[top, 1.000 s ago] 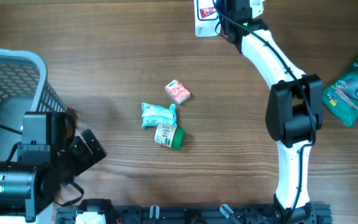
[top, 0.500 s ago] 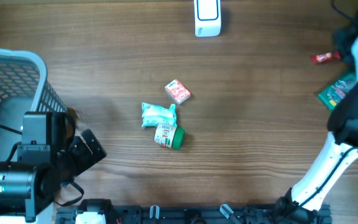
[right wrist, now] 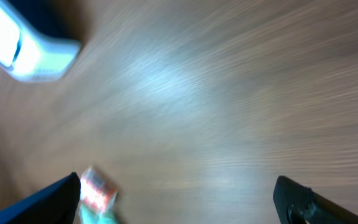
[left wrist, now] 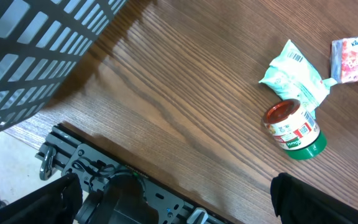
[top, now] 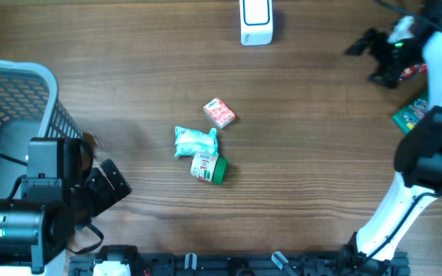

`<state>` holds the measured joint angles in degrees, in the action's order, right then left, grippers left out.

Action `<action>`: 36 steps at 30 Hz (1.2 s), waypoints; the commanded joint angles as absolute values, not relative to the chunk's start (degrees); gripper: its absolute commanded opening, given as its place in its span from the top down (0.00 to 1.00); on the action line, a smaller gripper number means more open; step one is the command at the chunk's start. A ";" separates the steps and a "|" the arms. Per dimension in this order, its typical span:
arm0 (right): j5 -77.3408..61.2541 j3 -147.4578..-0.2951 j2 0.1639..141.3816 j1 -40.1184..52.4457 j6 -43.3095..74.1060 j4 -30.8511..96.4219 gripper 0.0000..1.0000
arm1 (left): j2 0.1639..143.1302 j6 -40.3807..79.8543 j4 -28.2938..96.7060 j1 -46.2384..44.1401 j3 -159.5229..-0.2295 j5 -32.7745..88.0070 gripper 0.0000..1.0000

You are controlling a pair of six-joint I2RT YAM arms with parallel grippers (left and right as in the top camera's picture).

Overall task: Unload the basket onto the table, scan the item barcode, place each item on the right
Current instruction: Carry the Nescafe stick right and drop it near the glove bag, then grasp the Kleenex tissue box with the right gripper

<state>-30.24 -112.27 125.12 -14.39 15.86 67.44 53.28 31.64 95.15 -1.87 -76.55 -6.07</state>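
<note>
The white scanner (top: 255,21) stands at the table's far edge. Three items lie mid-table: a pink tissue pack (top: 219,113), a teal packet (top: 195,141) and a green-lidded jar (top: 209,167). My right gripper (top: 367,60) hangs open and empty at the far right, pointing left. A small red item (top: 414,70) lies just behind it. The right wrist view is blurred and shows the scanner (right wrist: 23,50) and tissue pack (right wrist: 97,190) ahead of the open right gripper (right wrist: 179,202). My left gripper (left wrist: 179,205) is open and empty at the near left, well short of the jar (left wrist: 294,127).
A grey mesh basket (top: 21,77) fills the left side, right beside my left arm. A green pouch (top: 413,113) lies at the right edge under my right arm. The rig's black rail (left wrist: 104,180) runs along the near table edge.
My right arm swung from the scanner to the far right with the red item, opened and left it near the green pouch. It now points back left. The left arm stayed still.
</note>
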 commanded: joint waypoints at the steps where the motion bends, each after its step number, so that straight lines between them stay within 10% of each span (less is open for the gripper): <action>1: -36.95 -109.75 124.38 -5.26 13.67 72.82 0.01 | 53.23 32.21 95.20 -2.02 -76.66 -5.78 0.00; 11: -21.91 -99.81 124.38 23.59 49.78 63.75 0.23 | 53.25 32.21 95.20 -2.02 -76.66 -5.78 0.00; 21: -7.38 -85.78 124.40 32.84 64.69 36.84 0.46 | 53.25 32.21 95.20 -2.02 -76.66 -5.78 0.00; 23: -6.63 -84.42 124.40 32.82 64.51 36.58 0.78 | 53.25 32.21 95.20 -2.02 -76.66 -5.78 0.00; 24: -6.66 -84.40 124.38 32.82 63.61 38.20 0.95 | 53.25 32.21 95.20 -2.02 -76.66 -5.78 0.00; 36: -25.23 -84.51 81.14 31.68 -8.56 57.30 0.96 | 53.23 32.21 95.20 -2.02 -76.66 -5.78 0.00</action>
<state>-13.80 -84.16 88.53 31.53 9.37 56.82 53.28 31.64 95.18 -1.87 -76.55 -6.07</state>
